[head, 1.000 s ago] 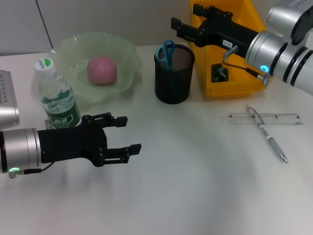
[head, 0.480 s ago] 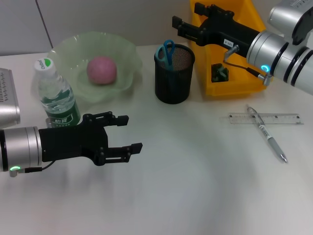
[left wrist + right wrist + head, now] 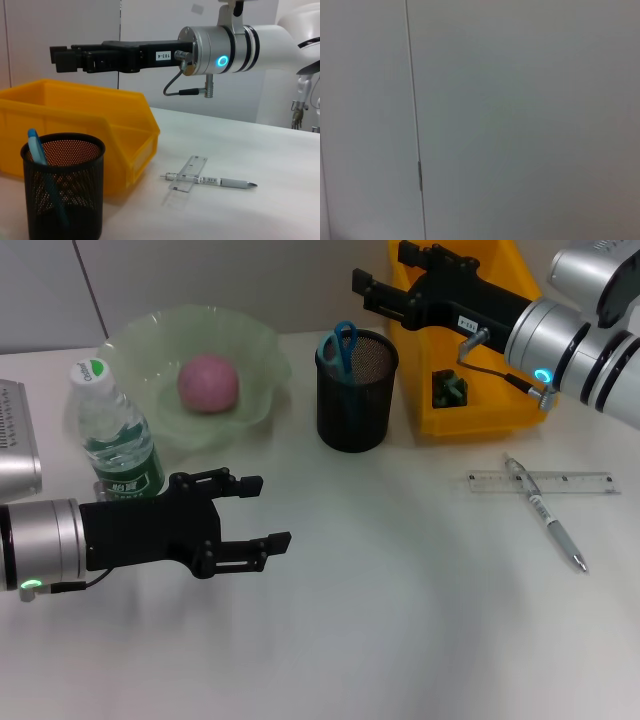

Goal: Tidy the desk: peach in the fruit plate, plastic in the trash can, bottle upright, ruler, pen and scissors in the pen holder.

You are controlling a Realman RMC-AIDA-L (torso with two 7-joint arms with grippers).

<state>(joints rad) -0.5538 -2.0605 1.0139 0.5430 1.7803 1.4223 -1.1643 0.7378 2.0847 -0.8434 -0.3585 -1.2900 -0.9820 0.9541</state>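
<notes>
**Yellow bin nearly empty, ruler and pen left to clear**

White desk [image 3: 400, 640] fills the head view, most of its lower half bare. At upper right the right gripper [image 3: 385, 292] hangs, fingers spread and empty, above the rim of the yellow trash can [image 3: 500, 415], where a dark scrap lies. The left gripper [image 3: 262, 512] rests released at lower left, just beside the upright bottle [image 3: 115, 435]. The peach [image 3: 208, 382] sits in the green fruit plate [image 3: 150, 340] at upper left; scissors [image 3: 342, 345] stand in the black mesh pen holder [image 3: 355, 405] at upper centre. The pen [image 3: 545, 515] lies across the clear ruler [image 3: 590, 483] at centre right. Likely next: the pen. A grasp across its barrel, straight down, should avoid dragging the ruler beneath. The path back to the holder looks open, the bin's near wall the one edge to skirt.
</notes>
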